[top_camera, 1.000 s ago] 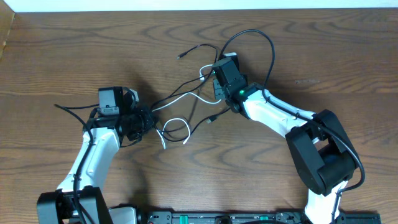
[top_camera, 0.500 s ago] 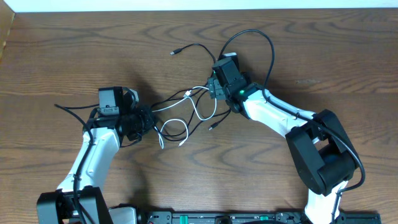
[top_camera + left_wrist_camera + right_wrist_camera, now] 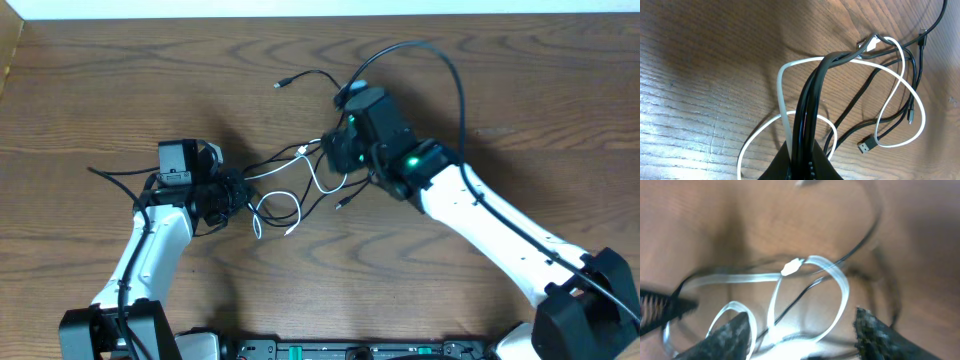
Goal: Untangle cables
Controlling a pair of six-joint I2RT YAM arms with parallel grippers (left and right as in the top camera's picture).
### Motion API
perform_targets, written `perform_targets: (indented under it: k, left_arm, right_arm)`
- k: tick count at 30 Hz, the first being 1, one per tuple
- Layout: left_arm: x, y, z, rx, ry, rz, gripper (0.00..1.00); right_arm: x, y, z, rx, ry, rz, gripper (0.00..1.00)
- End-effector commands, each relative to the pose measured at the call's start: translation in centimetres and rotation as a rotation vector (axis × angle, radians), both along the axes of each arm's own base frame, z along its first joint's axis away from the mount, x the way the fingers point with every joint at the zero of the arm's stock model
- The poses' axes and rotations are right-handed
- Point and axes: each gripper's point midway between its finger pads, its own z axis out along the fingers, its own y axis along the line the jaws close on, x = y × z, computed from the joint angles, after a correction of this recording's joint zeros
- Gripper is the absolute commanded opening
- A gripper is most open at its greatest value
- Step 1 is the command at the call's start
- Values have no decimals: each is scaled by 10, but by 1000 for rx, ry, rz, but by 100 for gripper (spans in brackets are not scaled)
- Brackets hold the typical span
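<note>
The cables lie tangled at mid-table: a thin white cord (image 3: 318,180) looping among thin black cords (image 3: 312,75). My left gripper (image 3: 238,192) is shut on the bundle's left end. In the left wrist view its fingers (image 3: 805,156) pinch several black cords (image 3: 812,95) and the white cord (image 3: 784,107) together. My right gripper (image 3: 336,150) hovers over the tangle's right side. In its blurred wrist view the right gripper (image 3: 802,332) stands open, the fingers (image 3: 730,335) apart, with white loops (image 3: 840,287) on the table beneath them.
A black USB plug (image 3: 866,146) lies loose on the wood beside the white loop. One black cord end (image 3: 282,84) reaches toward the table's far side. A thick black arm wire (image 3: 440,60) arcs above the right arm. The table's back edge (image 3: 300,12) is well behind the cables.
The right gripper opened and let the cords drop, and the white loops slid toward the left gripper. The right arm then swung over the tangle. The left arm stayed still.
</note>
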Motion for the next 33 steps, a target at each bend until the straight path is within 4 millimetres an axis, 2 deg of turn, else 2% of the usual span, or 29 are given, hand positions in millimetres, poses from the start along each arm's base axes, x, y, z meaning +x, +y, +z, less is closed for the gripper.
perform_targets:
  k: [1,4,9,12,17,20,23,24,27,28,30,33]
  left_arm:
    - [0,2,-2,6,4,5,8]
    - [0,2,-2,6,4,5,8]
    - [0,2,-2,5,4,5,8]
    - [0,2,-2,6,4,5,8]
    - [0,2,-2,5,4,5,8]
    - [0,2,-2,5,4,6,8]
    - [0,2,-2,6,3,5,8]
    - [0,2,-2,6,4,5,8]
    - [0,2,-2,6,4,5,8]
    - [0,2,-2,5,4,5,8]
    - [0,2,-2,6,4,5,8]
    - [0,2,-2,7,4,5,8]
  right_arm:
    - [-31,24,-24,6,114,105,58]
    - [-51,42,-46,-32,154,161,49]
    - [-63,52,-89,-131,197,146,51]
    - [-70,63,-127,-171,230,155,51]
    - [-72,69,-158,-192,249,166,48]
    - [-73,68,-164,-203,259,165,45]
    - [-73,68,-163,-201,257,165,35]
    - [-73,68,-163,-202,257,165,30]
    - [-70,63,-165,-224,250,150,6]
    - [-69,61,-164,-234,245,144,2]
    - [-65,54,-158,-256,229,134,1]
    - [-54,39,-138,-283,191,97,1]
